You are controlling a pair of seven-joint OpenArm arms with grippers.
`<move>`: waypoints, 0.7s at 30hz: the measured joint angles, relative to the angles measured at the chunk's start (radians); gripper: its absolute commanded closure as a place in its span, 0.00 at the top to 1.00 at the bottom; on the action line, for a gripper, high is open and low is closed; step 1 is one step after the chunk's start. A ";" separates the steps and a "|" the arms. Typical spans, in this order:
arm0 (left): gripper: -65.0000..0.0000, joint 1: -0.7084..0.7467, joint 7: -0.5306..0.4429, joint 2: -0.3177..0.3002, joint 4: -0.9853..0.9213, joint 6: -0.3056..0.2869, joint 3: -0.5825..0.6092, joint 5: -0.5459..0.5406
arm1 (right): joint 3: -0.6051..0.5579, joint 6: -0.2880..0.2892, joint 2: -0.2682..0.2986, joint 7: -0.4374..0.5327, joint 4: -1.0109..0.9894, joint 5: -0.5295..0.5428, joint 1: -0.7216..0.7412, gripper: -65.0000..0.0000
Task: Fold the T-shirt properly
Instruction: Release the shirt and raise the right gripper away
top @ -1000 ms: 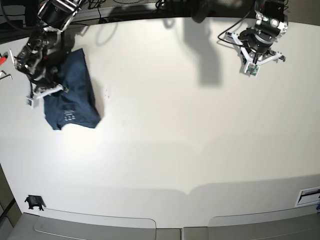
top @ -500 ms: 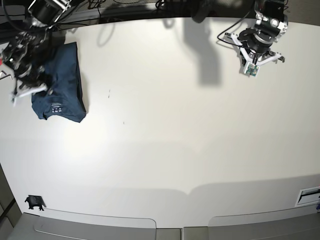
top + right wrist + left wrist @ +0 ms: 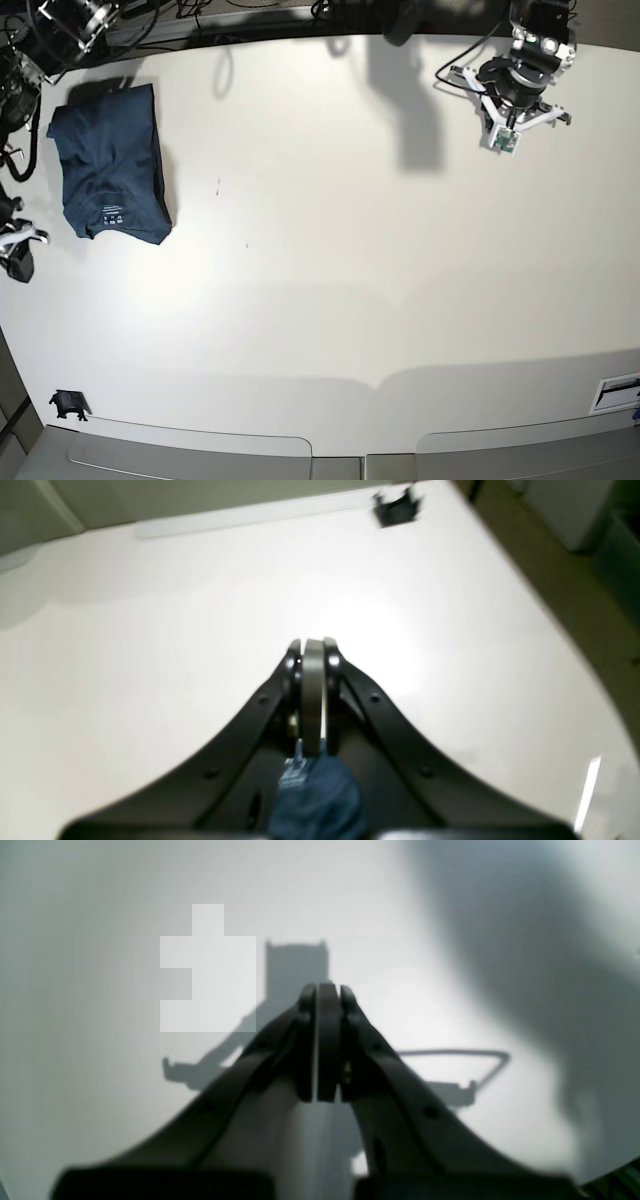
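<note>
sliding outward, the right gripper (image 3: 313, 647) is no longer covering the shirt (image 3: 112, 165) but standing off its outer side, while the shirt is holding the place it had half a second ago. that is probably meaning the folding and placing are nearly done, with only retreat remaining. largest first: the table (image 3: 330, 250) is spreading under both tools; the shirt is lying in a compact folded bundle just inward of the right gripper, well apart from the left gripper (image 3: 327, 992); its small label (image 3: 112, 215) is facing up. both tools are staying pinched narrow, holding nothing.
</note>
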 measured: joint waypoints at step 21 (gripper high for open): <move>0.00 0.301 0.063 0.000 0.336 0.123 -0.002 0.465 | 0.011 0.136 -0.002 -0.211 0.060 0.329 -0.201 0.00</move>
